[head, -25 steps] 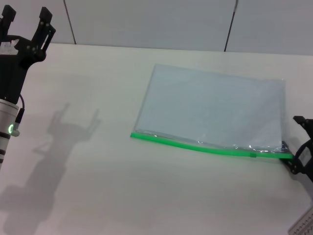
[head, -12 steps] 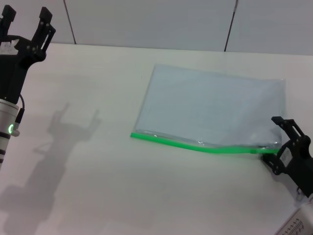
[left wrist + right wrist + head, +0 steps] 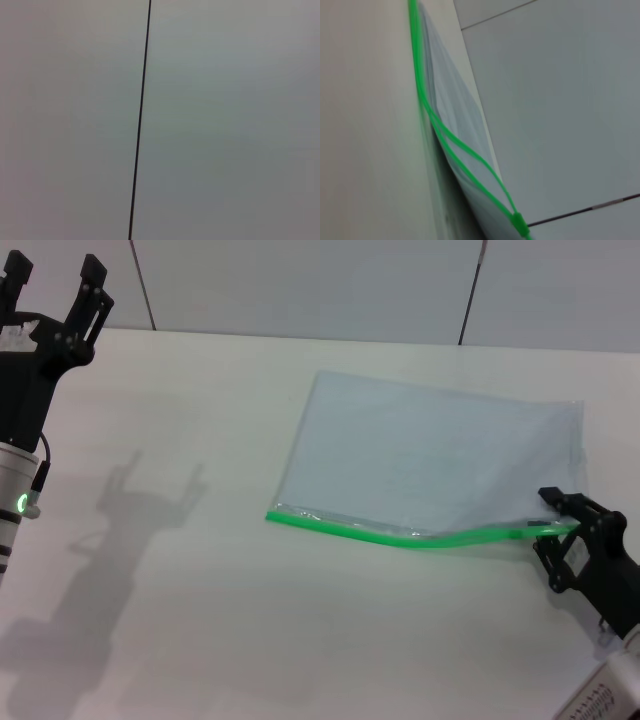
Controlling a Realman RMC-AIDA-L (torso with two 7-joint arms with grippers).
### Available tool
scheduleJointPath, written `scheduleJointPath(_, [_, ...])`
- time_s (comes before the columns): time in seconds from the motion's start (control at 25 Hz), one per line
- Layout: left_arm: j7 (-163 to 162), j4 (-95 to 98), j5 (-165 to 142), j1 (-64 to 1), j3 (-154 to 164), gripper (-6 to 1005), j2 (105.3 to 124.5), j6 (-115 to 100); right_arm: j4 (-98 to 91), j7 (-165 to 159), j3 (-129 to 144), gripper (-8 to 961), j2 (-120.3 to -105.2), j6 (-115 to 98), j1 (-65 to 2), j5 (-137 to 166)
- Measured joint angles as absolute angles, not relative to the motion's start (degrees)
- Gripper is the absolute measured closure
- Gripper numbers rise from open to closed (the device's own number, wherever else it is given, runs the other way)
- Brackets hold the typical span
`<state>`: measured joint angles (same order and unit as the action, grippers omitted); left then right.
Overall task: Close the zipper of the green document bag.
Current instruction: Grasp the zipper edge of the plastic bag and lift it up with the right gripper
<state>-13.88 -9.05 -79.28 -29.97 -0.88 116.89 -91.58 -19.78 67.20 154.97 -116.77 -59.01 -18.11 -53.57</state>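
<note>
The green document bag (image 3: 430, 460) lies flat on the white table, its bright green zipper (image 3: 400, 537) along the near edge. My right gripper (image 3: 553, 533) is at the bag's right end, closing, with the raised end of the strip between its fingers. A small darker slider (image 3: 520, 533) sits just left of the gripper. The right wrist view looks along the zipper (image 3: 422, 95): its two green strips split apart and meet at the slider (image 3: 519, 223), with the bag (image 3: 462, 135) beside them. My left gripper (image 3: 52, 275) is held up at the far left, open.
The white table (image 3: 200, 590) spreads wide to the left of the bag, with the left arm's shadow on it. A grey panelled wall (image 3: 320, 280) runs behind the table's far edge. The left wrist view shows only that wall (image 3: 225, 120).
My right gripper has moved left and up along the bag's right end. The zipper's right end has lifted and bowed, and that corner of the bag has buckled. The left arm has not moved.
</note>
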Motion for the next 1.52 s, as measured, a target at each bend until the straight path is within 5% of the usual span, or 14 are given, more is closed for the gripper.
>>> scheduleJointPath(0.2, [-13.9,-9.1,-79.3,-30.0,-0.9,162,116.89,-91.6,-21.5,68.8,155.1,475,-116.73,-57.0,-18.3,-54.0])
scheduleJointPath(0.32, [-13.9,-9.1,-79.3,-30.0,-0.8,165,116.89,-91.6,-22.1,70.0,155.2,682,-116.74,-56.9,-18.3,-54.0])
scheduleJointPath(0.56, [-13.9,-9.1,-79.3,-30.0,-0.6,171,116.89,-91.6,-23.1,70.3,155.2,843,-116.62,-57.6,-18.3,-53.8])
scheduleJointPath(1.52, [6.1,-10.4,-80.3,-36.5,21.8,194,117.19,-84.7,-28.8,70.4,158.6,903,-116.36,-58.0,-25.5,-53.5])
